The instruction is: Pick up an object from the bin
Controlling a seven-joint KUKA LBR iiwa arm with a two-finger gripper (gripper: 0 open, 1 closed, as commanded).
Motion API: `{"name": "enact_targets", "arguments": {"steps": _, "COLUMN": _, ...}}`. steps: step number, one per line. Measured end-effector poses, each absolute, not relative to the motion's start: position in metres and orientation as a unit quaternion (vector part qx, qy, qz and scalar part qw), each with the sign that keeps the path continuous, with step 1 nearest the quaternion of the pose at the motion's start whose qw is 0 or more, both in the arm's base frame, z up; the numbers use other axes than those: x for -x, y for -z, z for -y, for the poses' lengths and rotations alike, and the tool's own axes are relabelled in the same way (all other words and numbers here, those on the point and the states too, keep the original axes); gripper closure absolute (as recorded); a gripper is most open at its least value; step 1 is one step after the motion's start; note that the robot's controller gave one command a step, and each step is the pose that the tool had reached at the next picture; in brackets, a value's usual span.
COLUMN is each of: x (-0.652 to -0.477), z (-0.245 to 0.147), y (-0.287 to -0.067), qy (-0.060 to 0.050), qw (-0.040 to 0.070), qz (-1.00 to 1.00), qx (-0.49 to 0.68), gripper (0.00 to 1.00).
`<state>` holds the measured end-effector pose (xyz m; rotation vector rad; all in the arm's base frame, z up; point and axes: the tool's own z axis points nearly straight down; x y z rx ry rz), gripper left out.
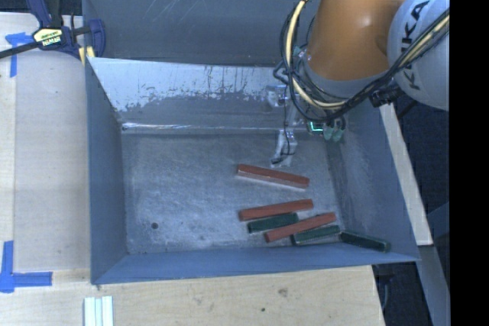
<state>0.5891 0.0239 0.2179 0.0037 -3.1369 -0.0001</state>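
Where gripper hovers, stick lies — slim, red-brown

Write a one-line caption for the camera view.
Gripper hangs over a reddish-brown stick in the grey bin; red and dark green sticks lie heaped nearby.

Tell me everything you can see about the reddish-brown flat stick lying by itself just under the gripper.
The reddish-brown flat stick is a long, thin, straight-edged bar of plain colour, possibly wood or plastic. It looks whole. It lies flat on the grey metal bin's floor, right of centre, with its right end slanting slightly toward the near wall. It is apart from the group of red-brown and dark green sticks nearer the front. The gripper hangs just above its middle; whether they touch cannot be judged.
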Motion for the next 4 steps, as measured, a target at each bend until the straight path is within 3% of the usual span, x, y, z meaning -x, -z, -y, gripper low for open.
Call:
{"name": "enact_targets", "arguments": {"steps": 1, "x": -0.601, "z": -0.004, "y": -0.067, "qy": 0.000, "qw": 0.000, "qz": 0.993, "qx": -0.117, "gripper": 0.00}}
{"name": "enact_targets", "arguments": {"steps": 2, "x": -0.604, "z": -0.005, "y": -0.072, "qy": 0.000, "qw": -0.004, "qz": 0.993, "qx": -0.116, "gripper": 1.00}}
{"name": "enact_targets", "arguments": {"steps": 3, "x": -0.605, "z": 0.001, "y": -0.191, "qy": -0.001, "qw": -0.006, "qz": 0.993, "qx": -0.116, "gripper": 1.00}}
{"name": "enact_targets", "arguments": {"steps": 4, "x": -0.615, "z": 0.015, "y": -0.256, "qy": -0.001, "qw": -0.006, "qz": 0.993, "qx": -0.120, "gripper": 1.00}}
